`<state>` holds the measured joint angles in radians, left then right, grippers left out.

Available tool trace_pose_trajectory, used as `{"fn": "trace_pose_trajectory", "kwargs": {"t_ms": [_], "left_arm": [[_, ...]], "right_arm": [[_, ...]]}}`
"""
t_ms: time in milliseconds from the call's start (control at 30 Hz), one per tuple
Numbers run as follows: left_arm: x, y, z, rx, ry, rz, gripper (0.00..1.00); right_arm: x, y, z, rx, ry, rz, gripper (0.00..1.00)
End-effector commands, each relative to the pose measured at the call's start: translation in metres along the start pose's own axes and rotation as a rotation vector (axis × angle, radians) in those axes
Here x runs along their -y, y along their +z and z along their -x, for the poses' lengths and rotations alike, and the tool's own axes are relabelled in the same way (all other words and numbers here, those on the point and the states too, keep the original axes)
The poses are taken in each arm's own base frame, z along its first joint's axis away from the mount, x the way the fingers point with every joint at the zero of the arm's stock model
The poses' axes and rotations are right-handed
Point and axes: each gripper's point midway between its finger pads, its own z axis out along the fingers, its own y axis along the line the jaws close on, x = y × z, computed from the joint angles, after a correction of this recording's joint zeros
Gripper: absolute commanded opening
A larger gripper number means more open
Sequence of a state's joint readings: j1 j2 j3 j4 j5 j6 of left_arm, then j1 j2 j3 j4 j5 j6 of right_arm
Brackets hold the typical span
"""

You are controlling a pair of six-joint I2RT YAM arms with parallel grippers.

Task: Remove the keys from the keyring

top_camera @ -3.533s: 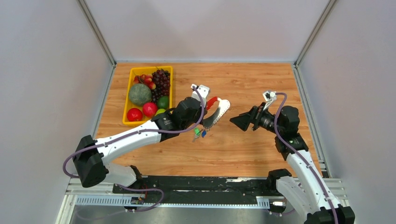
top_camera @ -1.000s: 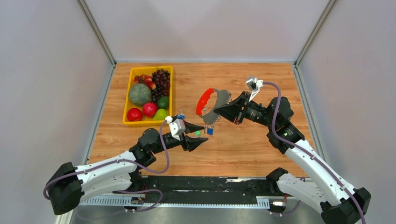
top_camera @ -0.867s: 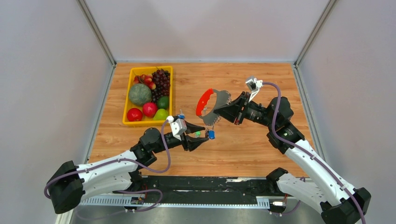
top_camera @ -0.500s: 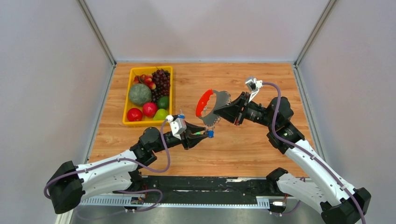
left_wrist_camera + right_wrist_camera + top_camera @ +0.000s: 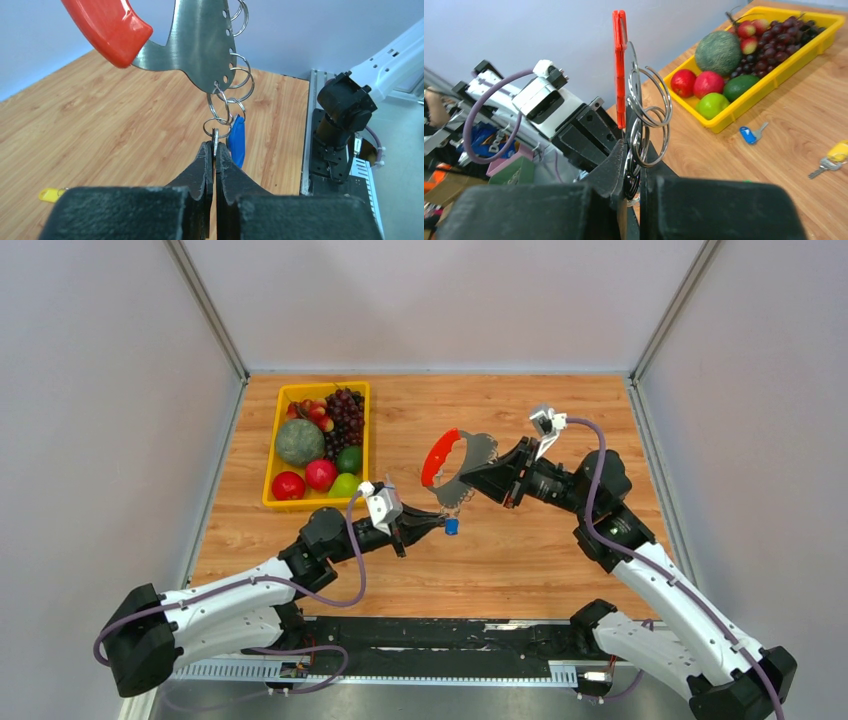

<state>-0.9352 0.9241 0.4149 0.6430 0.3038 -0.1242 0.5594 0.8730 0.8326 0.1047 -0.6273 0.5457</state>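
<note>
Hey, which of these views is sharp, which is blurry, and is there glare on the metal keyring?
Top external: even light, soft shadows, all sharp, the keyring small. Left wrist: keyring plate and blue key crisp, mild sheen on the red band, left gripper dark. Right wrist: right gripper black and blurred up close, fruit tray clear.

You had one keyring (image 5: 465, 455) and one yellow tray (image 5: 273, 455) in view. You could count three keys: a first blue key (image 5: 237, 140), a second blue key (image 5: 748, 134) and one yellow key (image 5: 838, 149). The wire loops (image 5: 235, 85) overlapped too much to count.
</note>
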Motion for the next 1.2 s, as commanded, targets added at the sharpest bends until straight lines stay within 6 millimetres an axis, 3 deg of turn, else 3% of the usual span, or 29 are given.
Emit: {"fn": "trace_pose_trajectory", "kwargs": {"t_ms": [0, 67, 100, 133, 167, 200, 233, 400, 600, 867, 1033, 1167], "left_arm": [[-0.009, 0.004, 0.010, -0.013, 0.019, 0.042, 0.00], [-0.016, 0.004, 0.008, -0.048, 0.009, 0.084, 0.00], [-0.020, 0.002, 0.001, -0.088, -0.002, 0.110, 0.00], [-0.023, 0.003, 0.006, -0.092, -0.003, 0.127, 0.00], [-0.024, 0.001, -0.002, -0.142, -0.019, 0.137, 0.00], [-0.027, 0.003, 0.005, -0.144, -0.024, 0.152, 0.00], [-0.027, 0.000, -0.004, -0.194, -0.050, 0.162, 0.00], [-0.020, 0.004, -0.003, -0.305, -0.121, 0.146, 0.00], [-0.014, -0.005, -0.014, -0.505, -0.169, 0.130, 0.00], [-0.005, -0.004, -0.017, -0.688, -0.171, 0.059, 0.00], [-0.001, 0.002, -0.006, -0.701, -0.152, 0.014, 0.00], [0.002, 0.007, 0.007, -0.664, -0.117, -0.013, 0.00]], "right_arm": [[0.009, -0.016, 0.031, 0.171, -0.077, -0.129, 0.02], [0.031, -0.027, 0.026, 0.214, -0.077, -0.242, 0.13], [0.043, -0.031, 0.017, 0.217, -0.070, -0.291, 0.28], [0.052, -0.036, 0.011, 0.222, -0.067, -0.327, 0.52], [0.059, -0.040, 0.004, 0.222, -0.063, -0.356, 0.78], [0.066, -0.043, -0.002, 0.218, -0.058, -0.382, 0.92], [0.071, -0.045, -0.008, 0.211, -0.057, -0.403, 0.98], [0.087, -0.053, -0.026, 0.162, -0.088, -0.463, 0.99], [0.081, -0.047, -0.042, 0.072, -0.174, -0.382, 0.90], [0.048, -0.036, -0.069, -0.028, -0.216, -0.131, 0.83], [0.044, -0.035, -0.076, -0.036, -0.246, -0.075, 0.83], [0.035, -0.033, -0.085, -0.058, -0.256, 0.005, 0.76]]}}
